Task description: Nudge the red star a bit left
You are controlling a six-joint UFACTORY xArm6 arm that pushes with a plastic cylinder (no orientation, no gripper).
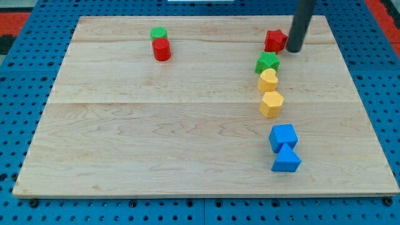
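The red star [275, 40] lies near the view's top right on the wooden board [156, 137]. My tip [294, 49] is right beside the star's right side, touching or almost touching it. The rod rises from there to the view's top edge. A green star [267, 62] sits just below the red star, close to it.
Below the green star come a yellow heart [268, 80], a yellow hexagon [271, 104], a blue cube [283, 137] and a blue triangle [286, 160], in a line down the view's right. A green cylinder [159, 33] and a red cylinder [162, 49] touch at top left.
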